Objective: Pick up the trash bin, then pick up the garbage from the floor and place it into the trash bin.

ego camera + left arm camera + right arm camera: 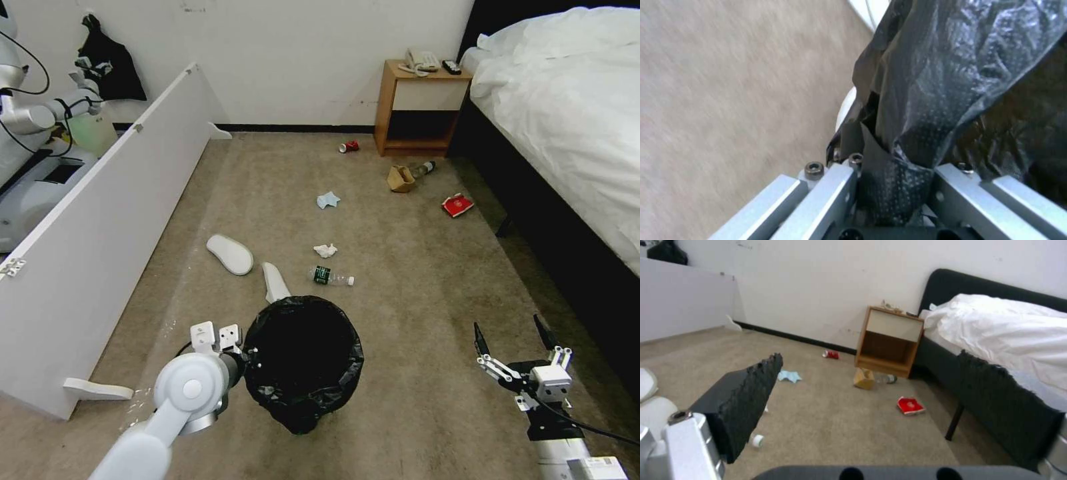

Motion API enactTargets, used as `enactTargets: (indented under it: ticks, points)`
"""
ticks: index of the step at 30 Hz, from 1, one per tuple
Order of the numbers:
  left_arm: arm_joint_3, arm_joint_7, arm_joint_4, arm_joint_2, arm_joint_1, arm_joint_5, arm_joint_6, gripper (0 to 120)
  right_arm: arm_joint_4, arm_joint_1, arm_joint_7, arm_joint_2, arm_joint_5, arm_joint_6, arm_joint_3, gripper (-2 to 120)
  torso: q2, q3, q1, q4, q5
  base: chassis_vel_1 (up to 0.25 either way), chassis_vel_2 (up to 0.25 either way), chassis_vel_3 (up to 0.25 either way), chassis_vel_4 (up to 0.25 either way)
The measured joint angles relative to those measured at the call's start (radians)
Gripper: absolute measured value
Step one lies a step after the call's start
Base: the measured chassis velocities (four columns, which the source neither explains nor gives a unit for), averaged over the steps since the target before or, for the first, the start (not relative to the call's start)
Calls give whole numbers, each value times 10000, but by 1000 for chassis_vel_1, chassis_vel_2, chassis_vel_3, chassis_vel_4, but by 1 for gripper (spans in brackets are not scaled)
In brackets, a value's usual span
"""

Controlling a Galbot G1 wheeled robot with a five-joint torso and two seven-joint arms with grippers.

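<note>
The left end effector (250, 357) pinches the near left rim of the trash bin (303, 363), its jaws pressed together on the black bag folded over the edge; the left wrist view shows crinkly, dotted film wedged between its fingers (826, 193). The bin sits directly to that end effector's right, round, its mouth dark. The right end effector (513, 337) hovers well to the bin's right, fingers spread. Ahead of it on the carpet lie garbage: clear bottle (331, 276), white tissue (325, 250), blue mask (328, 199), brown bag (401, 179), red packet (457, 205), red can (349, 146), and two slippers (230, 254).
</note>
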Motion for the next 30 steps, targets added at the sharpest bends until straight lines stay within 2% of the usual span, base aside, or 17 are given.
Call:
enactTargets:
  ticks: [2, 5, 8, 9, 11, 12, 13, 15, 18, 20, 21, 22, 25, 26, 28, 30]
  points:
    - [-280, 361, -129, 7, 46, 534, -258, 1, 96, 9, 26, -13, 15, -18, 26, 100, 0, 0, 0, -2, -1, 0, 0, 0, 0]
    - [-371, 493, -177, 13, 78, 752, -350, 1, 128, 8, 33, -36, 25, -30, 32, 100, 0, 0, 1, -4, -2, 0, 0, 0, 0]
    - [-892, 1193, -592, 93, 493, 2132, -755, 1, 260, 46, 119, -338, 145, -184, 28, 100, 0, 0, 1, 4, 0, 0, 0, 0, 0]
    - [-892, 1193, -592, 93, 493, 2132, -755, 1, 260, 46, 119, -338, 145, -184, 28, 100, 0, 0, 1, 4, 0, 0, 0, 0, 0]
    - [-1033, 1539, -875, 172, 694, 2862, -887, 1, 374, -17, 149, -458, 212, -209, 152, 100, 0, 0, 0, -3, 2, 0, 0, 0, 0]
    - [-1033, 1539, -875, 172, 694, 2862, -887, 1, 374, -17, 149, -458, 212, -209, 152, 100, 0, 0, 0, -3, 2, 0, 0, 0, 0]
    - [-1092, 1705, -1011, 186, 856, 3125, -951, 1, 428, -25, 171, -520, 254, -232, 189, 100, 0, 0, 1, -11, 0, 0, 0, 0, 0]
    - [-1185, 1882, -1146, 194, 1073, 3393, -1009, 1, 465, -19, 192, -597, 294, -276, 193, 100, 1, 0, 0, -7, 0, 0, 0, 0, 0]
    - [-1629, 2697, -1554, 186, 1985, 4631, -1152, 1, 533, 43, 285, -912, 433, -435, 134, 100, 0, 0, 0, 5, 2, 0, 0, 0, 0]
    - [-1715, 2836, -1633, 157, 2174, 4857, -1181, 1, 540, 48, 297, -970, 458, -455, 119, 100, 0, -1, 0, 5, 2, 0, 0, 0, 0]
    - [-1867, 3092, -1760, 70, 2469, 5254, -1245, 1, 571, 49, 308, -1072, 512, -486, 91, 100, 1, -1, 0, 2, 2, 0, 0, 0, 0]
    - [-1867, 3092, -1760, 70, 2469, 5254, -1245, 1, 571, 49, 308, -1072, 512, -486, 91, 100, 1, -1, 0, 2, 2, 0, 0, 0, 0]
    - [-2120, 3713, -1917, -281, 2948, 6246, -1422, 1, 679, 37, 325, -1255, 645, -560, 77, 100, 0, -1, 0, -2, 2, 0, 0, 0, 0]
    - [-2120, 3713, -1917, -281, 2948, 6246, -1422, 1, 679, 37, 325, -1255, 645, -560, 77, 100, 0, -1, 0, -2, 2, 0, 0, 0, 0]
    - [-2203, 4078, -1983, -695, 3228, 7160, -1507, 1, 741, 31, 361, -1477, 794, -633, 93, 100, 0, -1, 0, -2, 4, 0, 0, 0, 0]
    - [-2211, 4179, -2022, -848, 3334, 7416, -1533, 1, 753, 37, 396, -1565, 863, -673, 111, 100, 0, -1, 0, -1, 0, 0, 0, 0, 0]
